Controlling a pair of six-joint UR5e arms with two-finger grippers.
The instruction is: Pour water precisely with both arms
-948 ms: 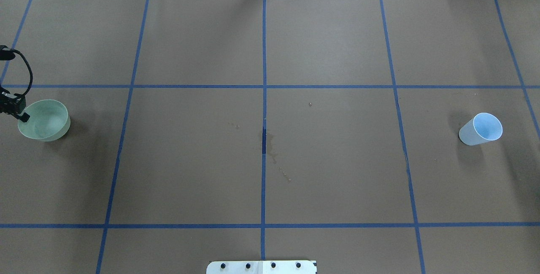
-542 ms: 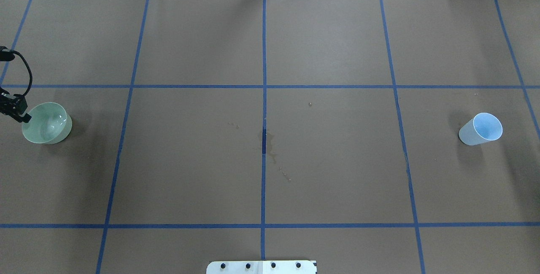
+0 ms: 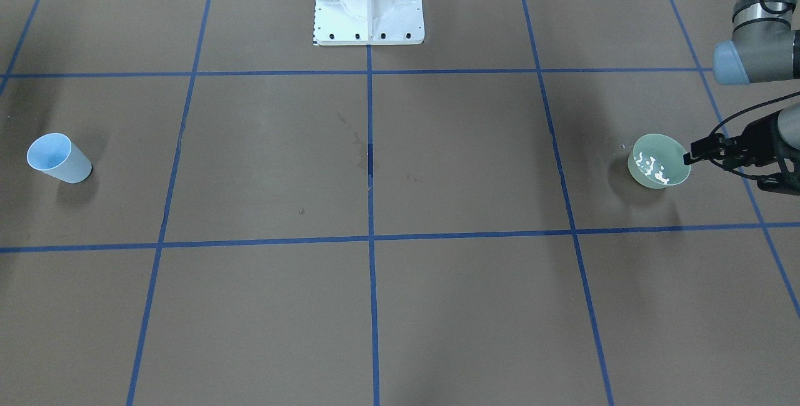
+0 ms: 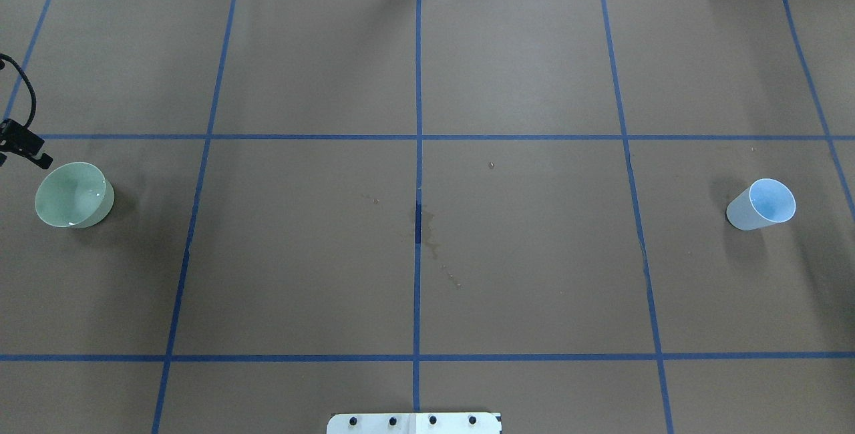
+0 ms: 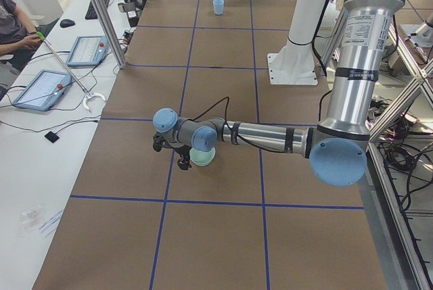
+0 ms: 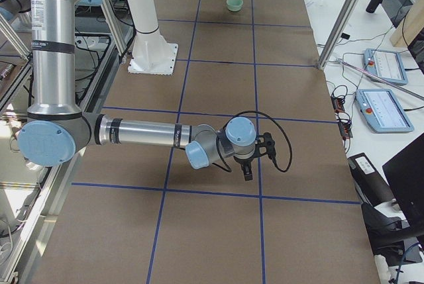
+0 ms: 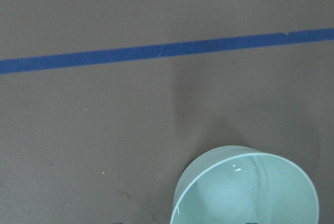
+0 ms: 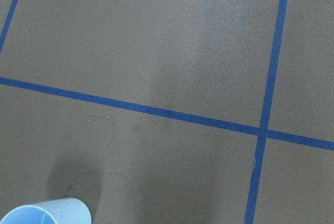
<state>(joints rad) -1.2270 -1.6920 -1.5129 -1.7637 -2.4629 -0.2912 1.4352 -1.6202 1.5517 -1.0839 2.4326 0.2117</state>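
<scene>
A pale green bowl stands upright on the brown table at my far left. White glints of the water show inside it. My left gripper hovers just off the bowl's rim, open and holding nothing. The left wrist view looks down on the bowl at its lower edge, with no fingers showing. A light blue cup stands alone at the far right. My right gripper hangs beside the cup's spot, open. The cup's rim peeks into the right wrist view.
Blue tape lines divide the brown paper into squares. Dried water stains mark the centre. The white pedestal base stands at the robot's edge. A person and tablets are at a side desk.
The bowl came down from a raised position onto the table. My left gripper let go of its rim and pulled away toward the far side. The cup stayed put.
</scene>
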